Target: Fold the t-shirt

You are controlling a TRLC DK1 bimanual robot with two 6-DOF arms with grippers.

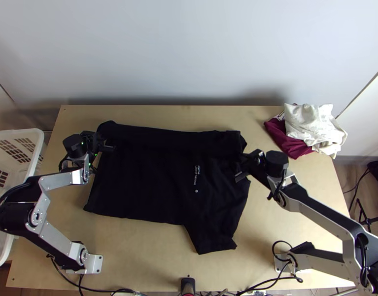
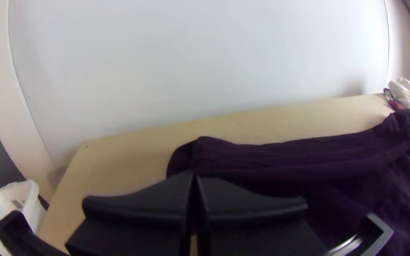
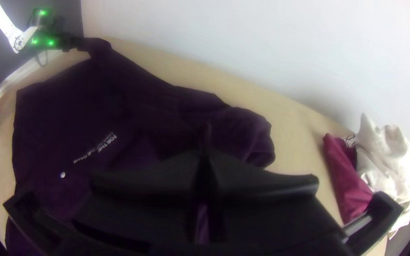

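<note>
Black t-shirt lies wide on the table, its far side turned over, with one gripper near each end

The black t-shirt [image 1: 149, 177] is spread on the middle of the light wooden table [image 1: 257, 271], and a long strip along its far side is folded over toward the near side. The hem end is toward the left, and one short sleeve [image 1: 216, 241] points to the near edge of the table. On the chest there is a small white print [image 1: 196, 180], which faces up.

The left gripper [image 1: 105, 139] is at the far left corner of the shirt, by the end of the folded strip. Its two fingers are pressed together at the tips. The right gripper [image 1: 242, 164] is over the right part of the shirt, just on the near side of the strip, and its fingers are also brought together. If some cloth is pinched in either of them, I cannot tell.

At the far right corner of the table, a white cloth [image 1: 312, 126] lies bunched, partly on top of a dark red cloth [image 1: 287, 140]. A white basket [image 1: 21, 132] stands beside the left side of the table.
</note>
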